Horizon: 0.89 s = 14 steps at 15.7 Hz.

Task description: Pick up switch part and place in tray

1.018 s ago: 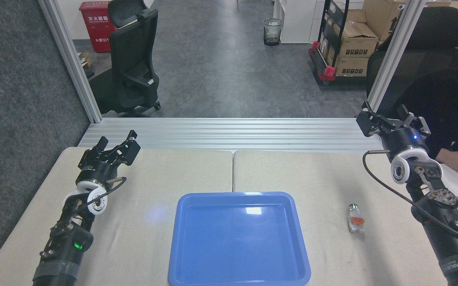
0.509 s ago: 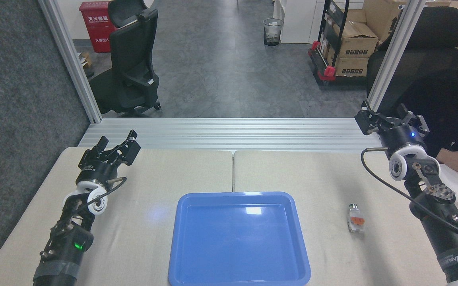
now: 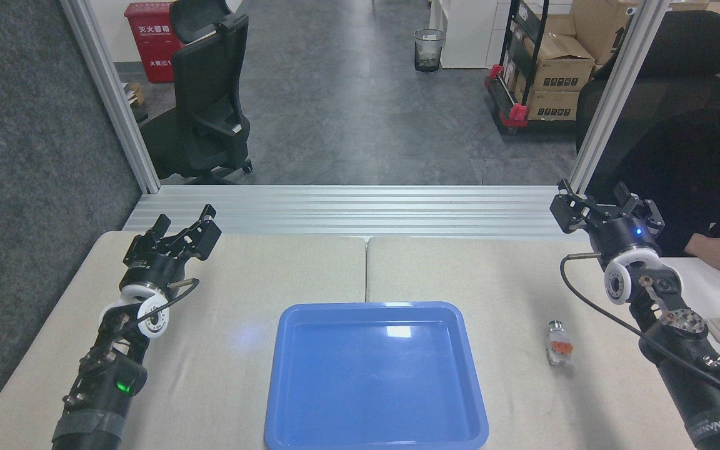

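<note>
Lying on the bench (image 3: 510,281), the switch part (image 3: 559,342) sits well below the right fingers (image 3: 569,209), which are spread and empty. Left fingers (image 3: 207,234) likewise parted; tray (image 3: 285,375) between both.

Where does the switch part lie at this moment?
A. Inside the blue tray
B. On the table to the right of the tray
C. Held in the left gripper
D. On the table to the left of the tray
B: the switch part rests on the table right of the tray, which holds nothing.
</note>
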Each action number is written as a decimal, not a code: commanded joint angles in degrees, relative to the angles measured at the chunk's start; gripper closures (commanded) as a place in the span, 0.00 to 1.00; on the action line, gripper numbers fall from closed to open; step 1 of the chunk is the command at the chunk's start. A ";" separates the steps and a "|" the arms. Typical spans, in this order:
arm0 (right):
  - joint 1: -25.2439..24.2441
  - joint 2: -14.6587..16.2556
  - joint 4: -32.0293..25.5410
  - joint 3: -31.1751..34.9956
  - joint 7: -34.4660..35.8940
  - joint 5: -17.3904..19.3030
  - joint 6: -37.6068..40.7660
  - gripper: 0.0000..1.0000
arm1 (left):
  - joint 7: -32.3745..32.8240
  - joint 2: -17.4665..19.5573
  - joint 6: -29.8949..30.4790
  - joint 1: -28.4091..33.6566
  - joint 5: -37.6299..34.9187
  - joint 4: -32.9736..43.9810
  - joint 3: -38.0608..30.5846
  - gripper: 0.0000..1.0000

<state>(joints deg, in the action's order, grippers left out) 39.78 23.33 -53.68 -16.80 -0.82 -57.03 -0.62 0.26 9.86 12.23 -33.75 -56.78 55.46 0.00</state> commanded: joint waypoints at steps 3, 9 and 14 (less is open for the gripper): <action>-2.43 0.49 -4.24 0.19 -0.14 -0.37 -0.53 0.00 | 0.00 -0.02 -0.01 0.00 0.00 0.00 1.32 0.00; -2.25 0.05 -4.32 0.28 -0.06 -0.28 -0.53 0.00 | 0.00 -0.02 -0.01 0.00 0.00 0.00 1.32 0.00; -0.06 0.40 -4.24 0.11 -0.15 -0.37 -0.53 0.00 | 0.00 -0.02 -0.01 0.00 0.00 0.00 1.32 0.00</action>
<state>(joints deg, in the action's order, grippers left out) 38.36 23.58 -57.13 -16.63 -0.97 -57.36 -1.13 0.26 9.85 12.25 -33.75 -56.78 55.46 0.00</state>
